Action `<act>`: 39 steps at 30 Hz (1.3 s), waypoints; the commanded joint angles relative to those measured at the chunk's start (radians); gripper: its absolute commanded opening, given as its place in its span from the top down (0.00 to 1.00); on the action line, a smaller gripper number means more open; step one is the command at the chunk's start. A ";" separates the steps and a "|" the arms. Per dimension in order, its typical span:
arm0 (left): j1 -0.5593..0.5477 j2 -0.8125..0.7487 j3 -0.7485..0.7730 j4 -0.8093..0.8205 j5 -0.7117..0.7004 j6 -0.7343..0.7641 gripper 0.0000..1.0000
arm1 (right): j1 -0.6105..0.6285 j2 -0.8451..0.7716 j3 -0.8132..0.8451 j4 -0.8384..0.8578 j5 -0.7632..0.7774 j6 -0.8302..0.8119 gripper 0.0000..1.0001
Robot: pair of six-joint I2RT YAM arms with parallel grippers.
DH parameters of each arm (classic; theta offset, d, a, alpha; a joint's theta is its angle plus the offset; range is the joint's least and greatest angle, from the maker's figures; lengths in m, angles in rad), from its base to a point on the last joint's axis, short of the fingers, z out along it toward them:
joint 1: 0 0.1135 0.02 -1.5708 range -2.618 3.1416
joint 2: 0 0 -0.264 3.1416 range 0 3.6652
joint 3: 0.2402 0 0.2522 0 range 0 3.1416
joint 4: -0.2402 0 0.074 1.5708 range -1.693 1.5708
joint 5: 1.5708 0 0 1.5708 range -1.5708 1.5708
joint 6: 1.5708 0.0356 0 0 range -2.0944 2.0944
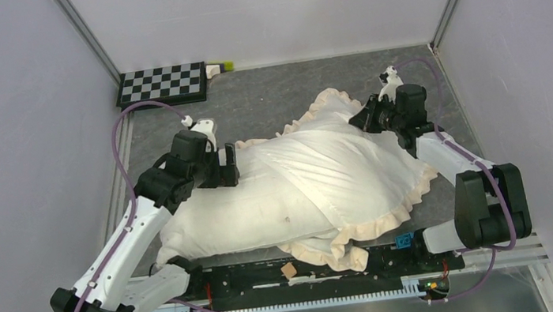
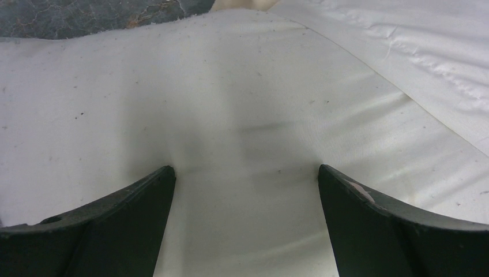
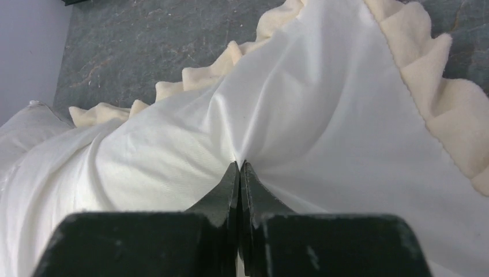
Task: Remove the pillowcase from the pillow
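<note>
**Top external view: cover still partly on pillow, right gripper pinching cover**

Plump off-white plain-fabric pillow [image 1: 209, 220] lies on the dark grey stone-patterned table [image 1: 274, 100]. Its left end is bare. The limp cream fabric pillowcase [image 1: 347, 171] with a ruffled frill border [image 1: 392, 213] covers the pillow's right part, and the frill spreads past the pillow's far, right and near sides.

Left gripper [image 1: 228, 166] sits at the pillow's far-left edge. Left wrist view: left gripper [image 2: 245, 173] has its jaws spread wide, with the black fingers [image 2: 138, 196] set against the speckled pillow fabric. Nothing is clamped between them.

Right gripper [image 1: 356, 120] is at the pillow's far-right corner. Right wrist view: right gripper [image 3: 239, 167] has its jaws pressed together on a pinch of pillowcase [image 3: 317, 115] fabric. Creases radiate from the pinch point, and the frill [image 3: 427, 75] runs just beyond it.

Black-and-white checkerboard panel [image 1: 163, 84] lies well beyond the pillow's far-left side.
</note>
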 commanded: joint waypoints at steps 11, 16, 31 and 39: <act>0.130 0.071 0.221 -0.053 -0.056 0.010 0.00 | 0.098 0.076 0.414 0.103 -0.040 0.146 1.00; 0.144 0.072 0.337 -0.071 -0.134 0.028 0.00 | 0.096 0.088 0.656 -0.022 0.012 0.081 1.00; 0.144 0.157 0.139 0.058 0.374 0.163 0.00 | 0.036 -0.096 0.498 0.060 0.012 0.033 1.00; 0.133 0.255 0.073 0.034 0.513 0.209 0.00 | 0.033 -0.076 0.467 0.097 -0.021 0.067 1.00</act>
